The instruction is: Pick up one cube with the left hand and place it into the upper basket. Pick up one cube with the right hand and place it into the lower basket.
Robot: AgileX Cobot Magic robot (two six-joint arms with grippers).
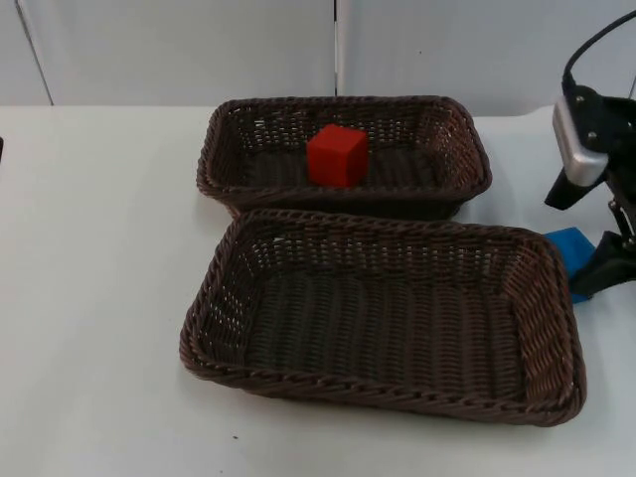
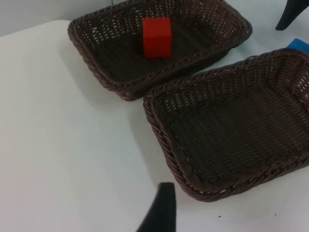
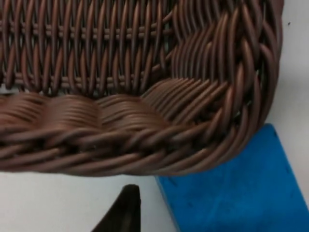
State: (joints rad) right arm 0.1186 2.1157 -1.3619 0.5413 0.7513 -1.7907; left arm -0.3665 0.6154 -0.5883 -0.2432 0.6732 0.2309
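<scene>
You have a white table (image 1: pixel 99 298) carrying the upper basket (image 1: pixel 457 129) far, the lower basket (image 1: pixel 552 338) near, and a blue cube (image 1: pixel 568 244) right of the lower basket

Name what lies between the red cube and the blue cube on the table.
In the top view, the upper basket's right wall and the lower basket's far right corner lie between the red cube and the blue cube.

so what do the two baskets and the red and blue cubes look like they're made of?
Upper basket and lower basket: dark brown woven strands with a braided rim and slight sheen, likely synthetic or lacquered wicker. Red cube: matte, uniform colour, crisp edges, possibly foam, painted wood or plastic. Blue cube: same flat matte look, beside the lower basket's corner, near the right gripper.
</scene>
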